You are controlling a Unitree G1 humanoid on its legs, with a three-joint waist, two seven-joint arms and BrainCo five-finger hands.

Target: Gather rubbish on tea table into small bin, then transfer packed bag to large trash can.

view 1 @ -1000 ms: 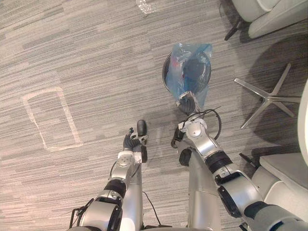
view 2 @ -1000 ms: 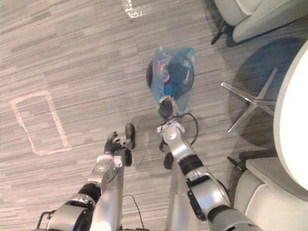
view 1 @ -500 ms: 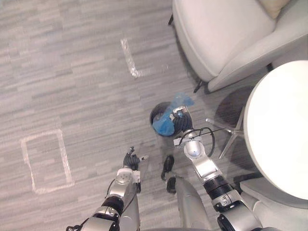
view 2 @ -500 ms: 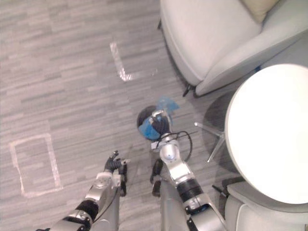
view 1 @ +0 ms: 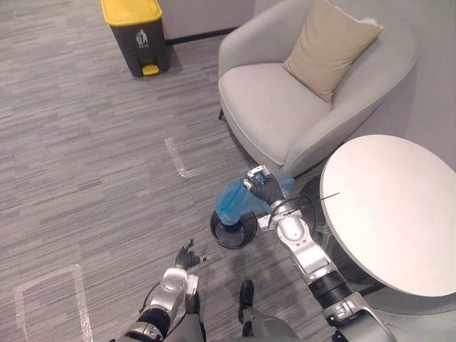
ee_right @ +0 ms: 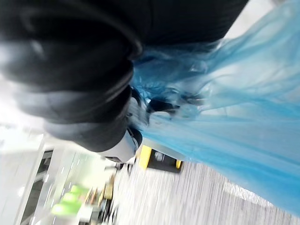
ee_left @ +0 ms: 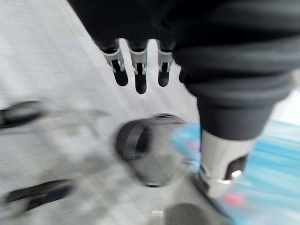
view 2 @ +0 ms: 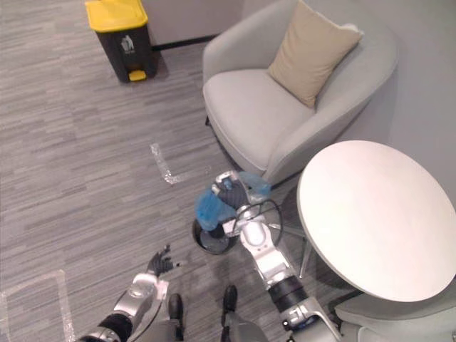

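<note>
My right hand (view 1: 265,189) is shut on the gathered top of a blue plastic bag (view 1: 232,202) with rubbish in it. The bag hangs just over the small round black bin (view 1: 232,232) on the carpet, its lower end near the bin's rim. In the right wrist view the blue bag (ee_right: 225,117) stretches away from the hand's dark cover. My left hand (view 1: 187,255) hovers well above the floor to the left of the bin, open and holding nothing; its straight fingers (ee_left: 136,71) point past the small bin (ee_left: 145,150). The large black trash can (view 1: 135,35) with a yellow lid stands far off by the wall.
A grey armchair (view 1: 278,107) with a tan cushion (view 1: 328,46) stands right behind the bin. A round white table (view 1: 388,206) is on the right, close to my right arm. White tape marks (view 1: 178,158) lie on the carpet between me and the trash can.
The camera has swung up, bringing the armchair, table and trash can into view. My right hand has risen with the blue bag, pulling it up from the small bin. The left hand stays open.
</note>
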